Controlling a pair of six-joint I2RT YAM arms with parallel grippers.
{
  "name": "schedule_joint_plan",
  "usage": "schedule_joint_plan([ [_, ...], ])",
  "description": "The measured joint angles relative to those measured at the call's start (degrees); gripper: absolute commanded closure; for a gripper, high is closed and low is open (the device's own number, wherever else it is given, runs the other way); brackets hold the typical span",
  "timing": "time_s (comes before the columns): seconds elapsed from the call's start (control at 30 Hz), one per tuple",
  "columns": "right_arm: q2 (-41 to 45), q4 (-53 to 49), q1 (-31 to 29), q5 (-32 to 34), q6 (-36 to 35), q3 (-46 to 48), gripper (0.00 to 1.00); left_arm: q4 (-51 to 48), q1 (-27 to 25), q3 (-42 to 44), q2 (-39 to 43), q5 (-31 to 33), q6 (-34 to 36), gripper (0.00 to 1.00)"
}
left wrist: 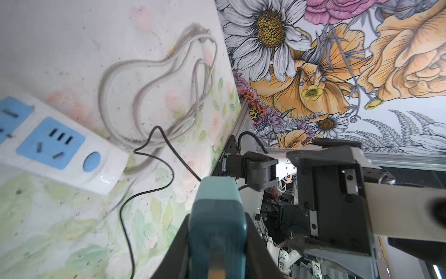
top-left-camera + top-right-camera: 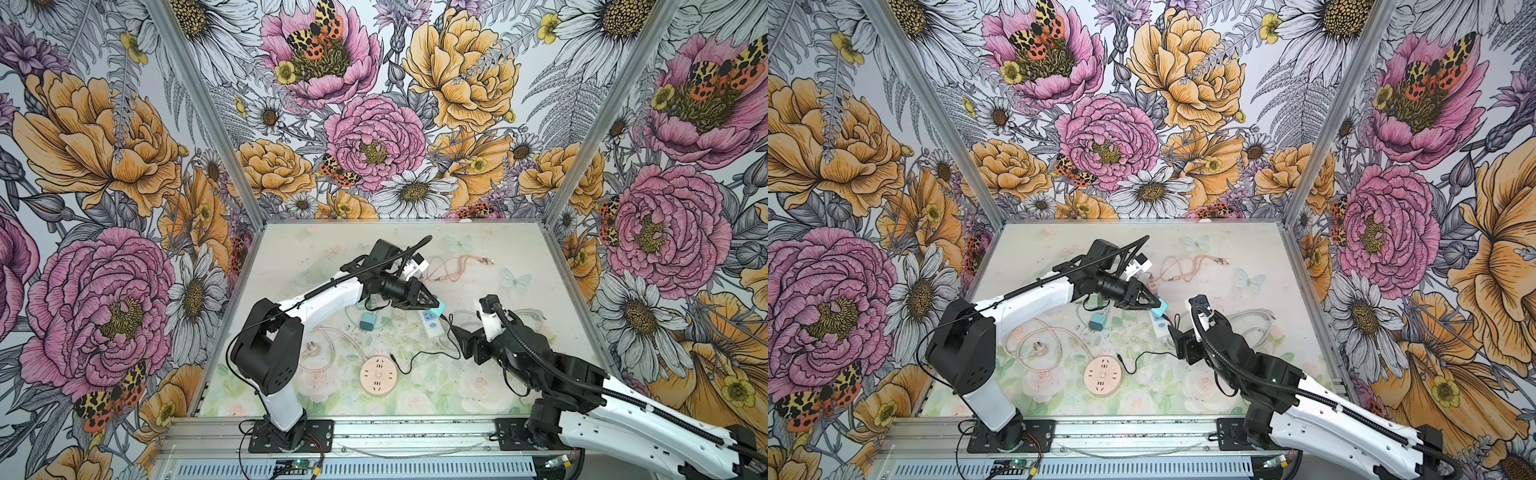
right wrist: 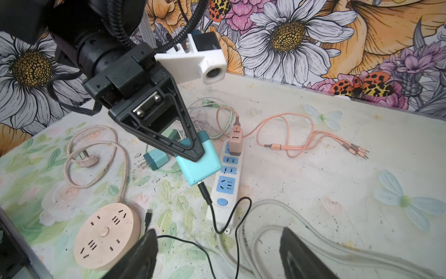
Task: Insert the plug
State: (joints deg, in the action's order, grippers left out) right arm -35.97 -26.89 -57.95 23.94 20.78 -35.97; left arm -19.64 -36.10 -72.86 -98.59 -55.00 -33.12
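Floral-printed tabletop (image 2: pixel 519 257) is seen in both top views, where a turquoise block-shaped plastic charger plug (image 2: pixel 439 310) is clamped by the left gripper (image 2: pixel 433 304) and held raised close beside a white power strip with blue sockets (image 2: pixel 432 326). From the left wrist, the plug (image 1: pixel 217 212) is seen pinched between the fingers (image 1: pixel 176 253), clear of the strip (image 1: pixel 60 149). From the right wrist, the right gripper (image 3: pixel 218 232) is shown spread wide and empty near the strip's switch end.

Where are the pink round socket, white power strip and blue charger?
pink round socket (image 3: pixel 106 232): right wrist view, top face.
white power strip (image 3: pixel 222 202): right wrist view, round blue button.
blue charger (image 3: pixel 200 166): right wrist view, light side.
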Motion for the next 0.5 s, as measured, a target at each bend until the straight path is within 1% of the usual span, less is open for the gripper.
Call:
schedule_joint_plan([
  [0.13, 3.0, 0.1, 0.0, 0.0, -0.1, 0.2, 0.26, 21.9, -0.8, 2.7, 0.0, -1.2, -15.5, 0.92],
  [0.17, 3.6, 0.2, 0.0, 0.0, -0.3, 0.2, 0.27, 26.4, -0.7, 3.2, -0.2, -1.3, -18.8, 0.92],
  [0.23, 4.4, 0.3, 0.2, 0.1, -1.0, 0.3, 0.28, 32.2, -0.7, 3.5, -0.5, -1.3, -23.3, 0.91],
  [0.37, 5.7, 2.0, 0.7, -0.9, -2.4, 1.9, 0.32, 39.2, -0.9, 3.5, -0.7, -1.4, -28.4, 0.9],
  [0.5, 8.6, 3.2, 2.8, -3.9, -2.3, 3.8, 0.33, 42.1, -1.2, 3.5, -0.7, -1.6, -29.5, 0.91],
])
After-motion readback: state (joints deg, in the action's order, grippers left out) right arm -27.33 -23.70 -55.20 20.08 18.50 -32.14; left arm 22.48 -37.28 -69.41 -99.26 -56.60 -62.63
